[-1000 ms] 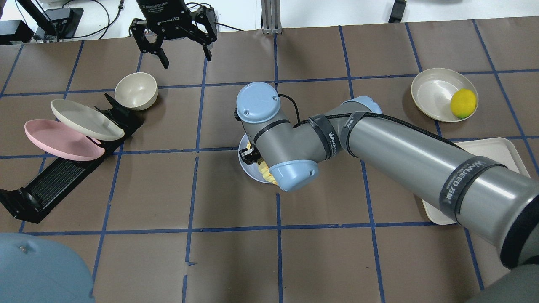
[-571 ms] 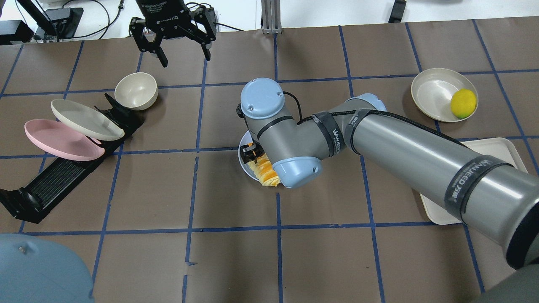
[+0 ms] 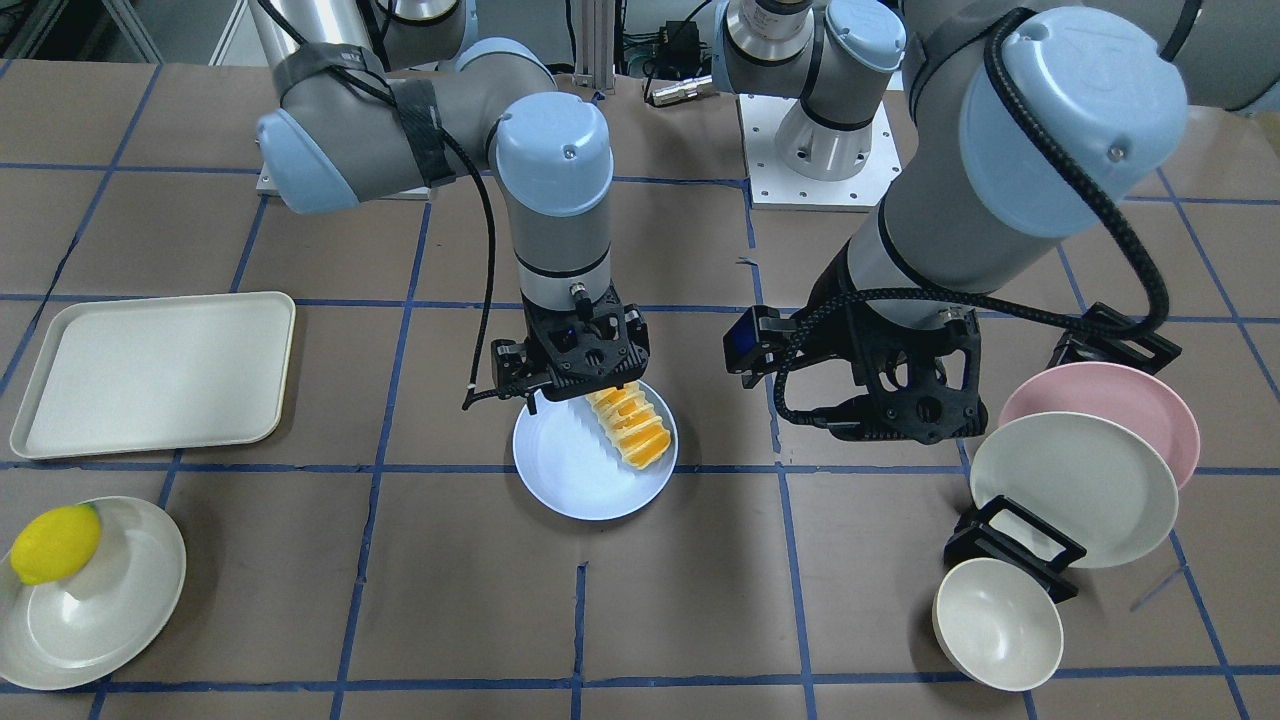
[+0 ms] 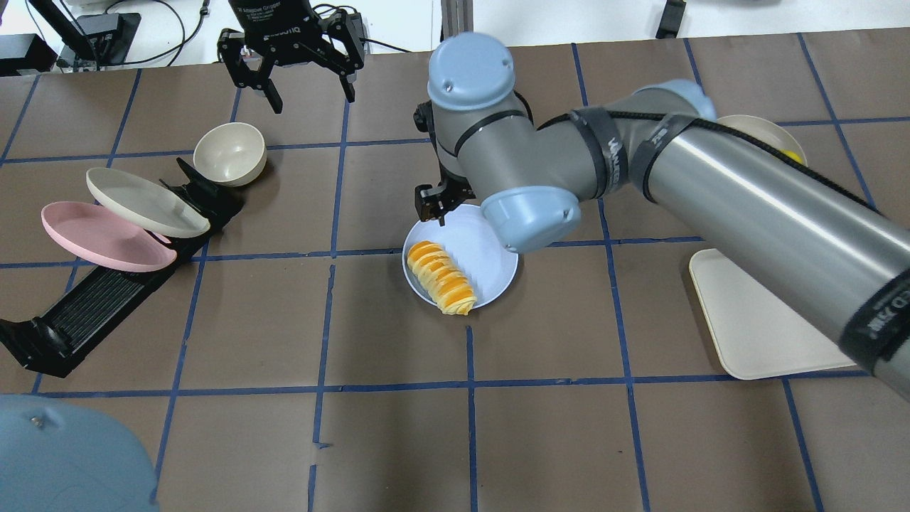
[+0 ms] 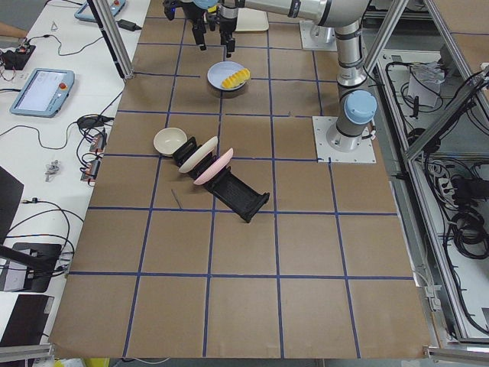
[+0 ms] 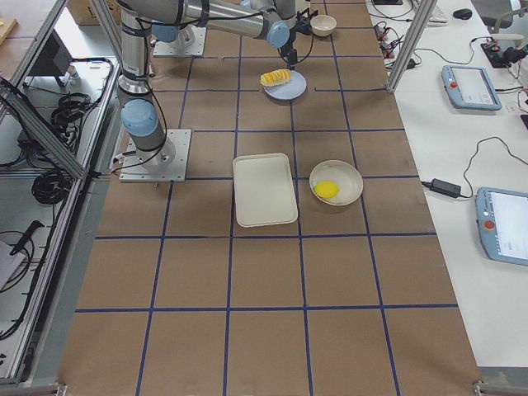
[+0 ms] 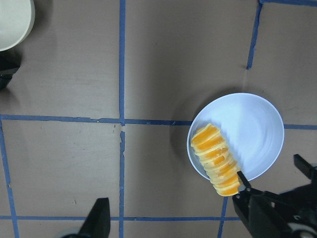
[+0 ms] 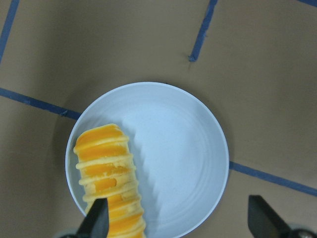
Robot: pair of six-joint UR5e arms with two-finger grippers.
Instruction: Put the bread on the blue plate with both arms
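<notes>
The bread (image 4: 441, 276), an orange and pale-yellow ridged loaf, lies on the blue plate (image 4: 487, 256) along its left side, with its near end over the rim. It also shows in the front view (image 3: 630, 424) on the plate (image 3: 570, 470), and in the right wrist view (image 8: 108, 178) on the plate (image 8: 178, 148). My right gripper (image 4: 435, 205) is open and empty, raised just beyond the plate's far rim; it also shows in the front view (image 3: 562, 385). My left gripper (image 4: 313, 99) is open and empty, high over the far left of the table. The left wrist view shows the bread (image 7: 217, 166) on the plate (image 7: 252, 129).
A black dish rack (image 4: 92, 313) at the left holds a pink plate (image 4: 99, 236) and a cream plate (image 4: 142, 201), with a cream bowl (image 4: 229, 153) beside it. A cream tray (image 4: 753, 320) lies at the right. A cream plate (image 3: 110, 600) holds a lemon (image 3: 55, 542).
My right gripper has let go of the bread, risen and moved toward the table's far side. The bread now lies uncovered on the plate. My left gripper has hardly moved.
</notes>
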